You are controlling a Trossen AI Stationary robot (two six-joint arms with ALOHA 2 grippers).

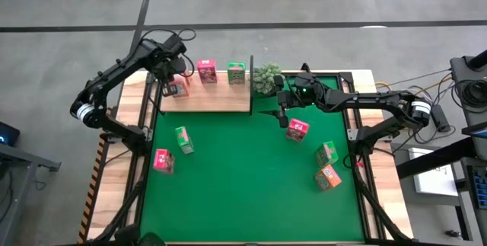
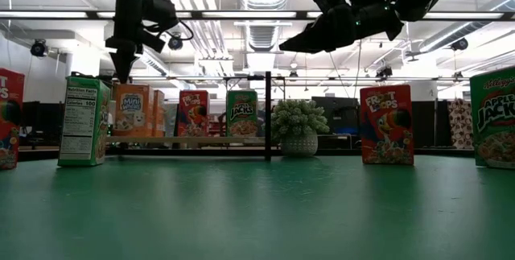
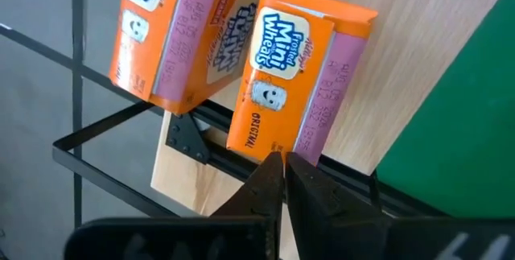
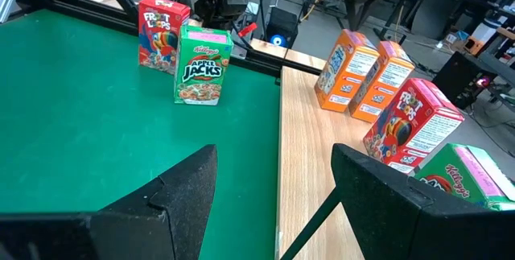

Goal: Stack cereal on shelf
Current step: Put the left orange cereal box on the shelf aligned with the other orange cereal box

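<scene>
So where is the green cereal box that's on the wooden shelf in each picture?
High view: the green box stands at the shelf's right end, near the plant.
Low view: green box just left of the black upright.
Left wrist view: not in it.
Right wrist view: green box nearest the camera, partly cut off, beside the pink-red box.
Shared landmark: the light wood shelf, in all four.

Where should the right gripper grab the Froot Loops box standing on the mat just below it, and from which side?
Come straight down on the Froot Loops box with the open right gripper and pinch its two broad printed faces near the top. It stands upright and alone on the green mat, so its top is unobstructed.
</scene>
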